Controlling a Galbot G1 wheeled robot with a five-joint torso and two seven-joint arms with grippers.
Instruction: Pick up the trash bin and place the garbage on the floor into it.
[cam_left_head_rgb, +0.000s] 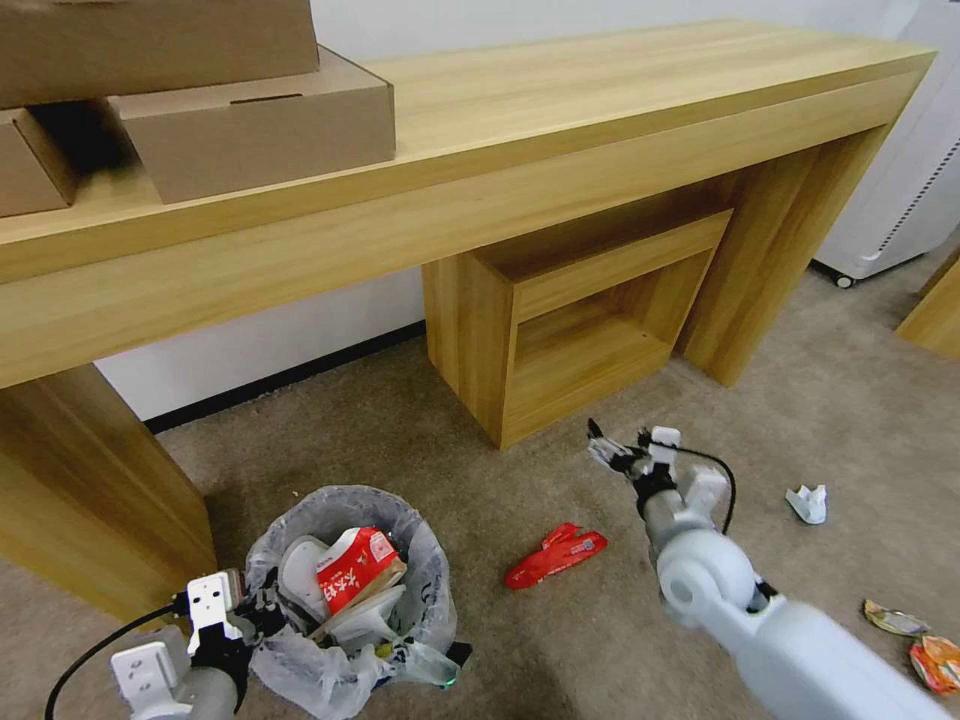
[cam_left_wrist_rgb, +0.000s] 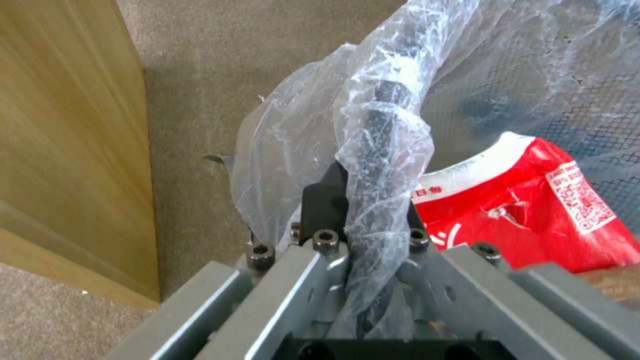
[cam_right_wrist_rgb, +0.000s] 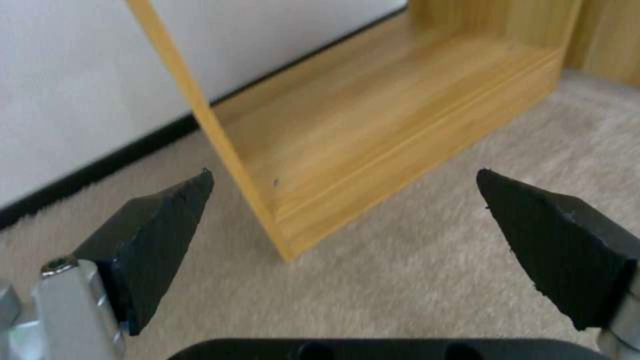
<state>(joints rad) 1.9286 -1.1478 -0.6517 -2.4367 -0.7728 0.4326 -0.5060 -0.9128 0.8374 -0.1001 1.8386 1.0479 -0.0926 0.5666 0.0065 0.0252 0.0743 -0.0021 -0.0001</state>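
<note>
The trash bin (cam_left_head_rgb: 425, 560), lined with a crinkly whitish bag, is at the lower left by the table leg. It holds a red-white crushed cup (cam_left_head_rgb: 352, 567), white slippers (cam_left_head_rgb: 300, 572) and other litter. My left gripper (cam_left_head_rgb: 262, 605) is shut on the bin's bag-wrapped rim (cam_left_wrist_rgb: 377, 165), with the cup (cam_left_wrist_rgb: 533, 205) just beyond it. My right gripper (cam_left_head_rgb: 612, 448) hangs open above the carpet, facing the low shelf unit; its black fingertips (cam_right_wrist_rgb: 160, 230) stand wide apart with nothing between them. On the floor lie a red wrapper (cam_left_head_rgb: 555, 555), crumpled paper (cam_left_head_rgb: 808, 503) and an orange wrapper (cam_left_head_rgb: 935, 662).
A long wooden table (cam_left_head_rgb: 600, 110) spans the view, with cardboard boxes (cam_left_head_rgb: 250, 120) on its left end. A low open shelf unit (cam_left_head_rgb: 590, 320) stands beneath it, and a thick table leg (cam_left_head_rgb: 90, 500) is close to the bin's left. A white appliance (cam_left_head_rgb: 900, 200) is at the far right.
</note>
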